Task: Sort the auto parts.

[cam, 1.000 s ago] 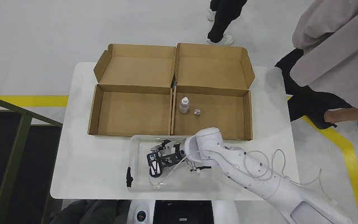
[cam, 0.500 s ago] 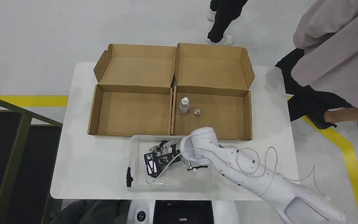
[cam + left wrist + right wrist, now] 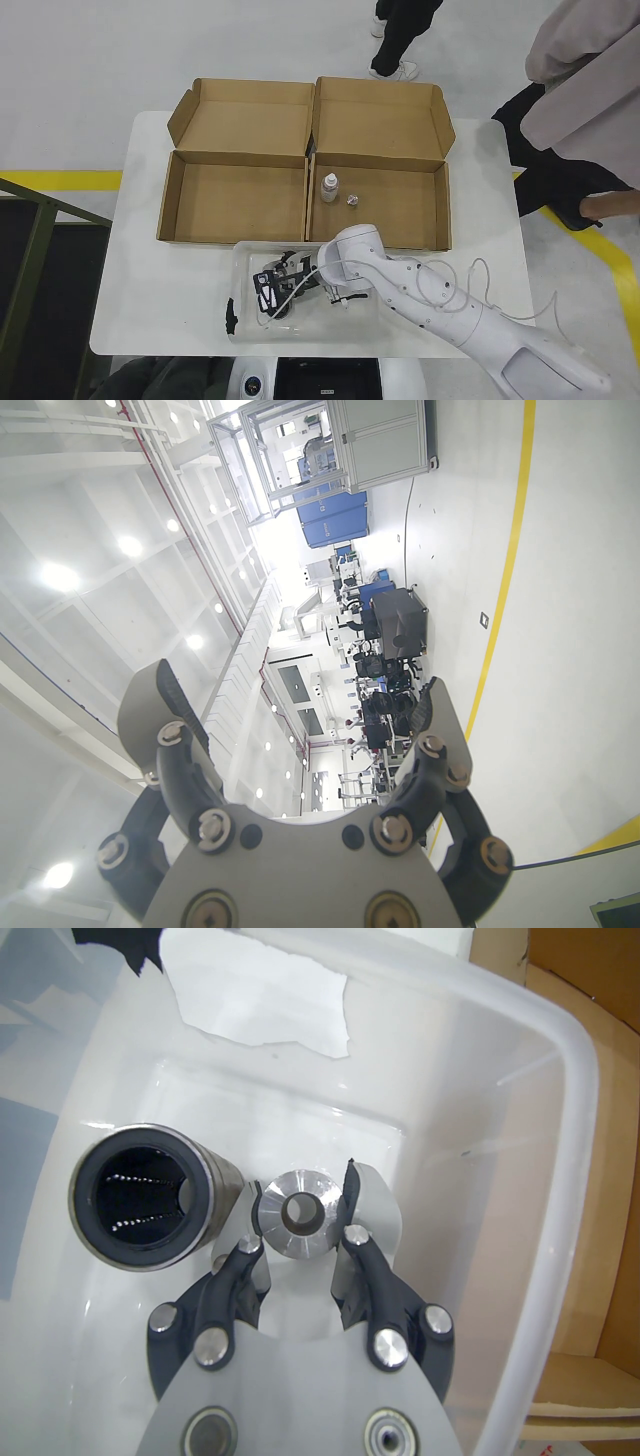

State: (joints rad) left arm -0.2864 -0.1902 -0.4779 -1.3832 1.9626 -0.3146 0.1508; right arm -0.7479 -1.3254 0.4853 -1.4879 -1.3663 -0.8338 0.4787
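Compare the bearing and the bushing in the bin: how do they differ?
The bearing is wider than the bushing. The bearing's end is black-rimmed with ball rows inside; the bushing's face is bare metal. The bearing lies free; the bushing sits in the right tool. Both are hollow, in the bin.

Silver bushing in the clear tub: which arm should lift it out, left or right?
Right. The right gripper is inside the clear tub, fingers pressed on both sides of the silver bushing. The left gripper is open and aimed at the room, away from the table.
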